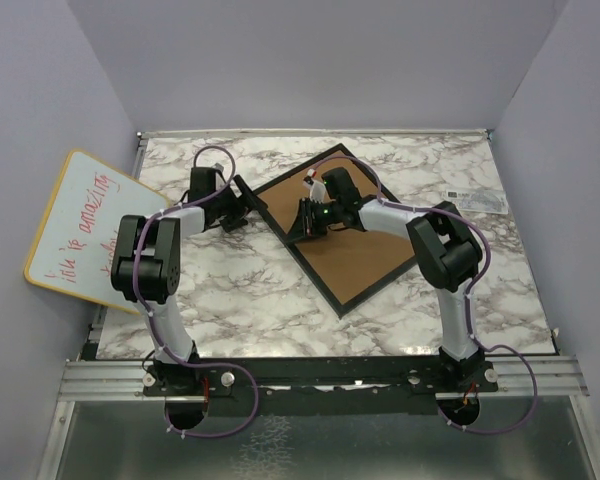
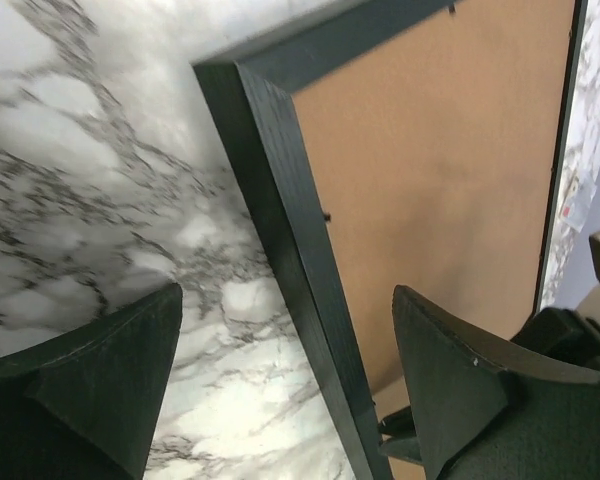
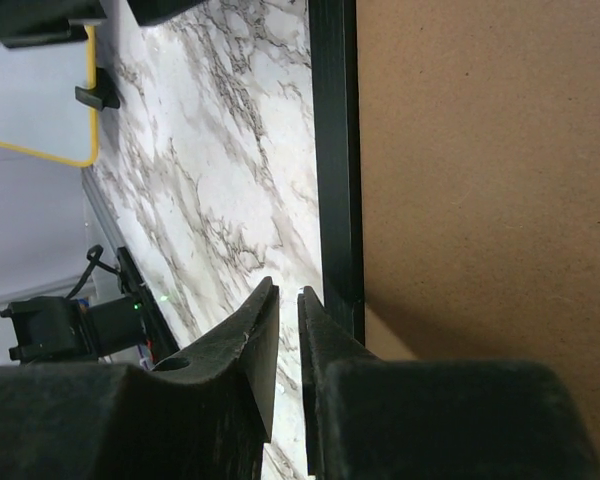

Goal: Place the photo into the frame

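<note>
Lying face down at centre, presumably for back access, the frame (image 2: 300,250) shows its brown backing board (image 3: 480,200). The left gripper (image 2: 288,300) gapes astride its rail, and the right gripper (image 3: 288,290) sits beside it, nearly closed and empty. The photo is out of sight.
</note>
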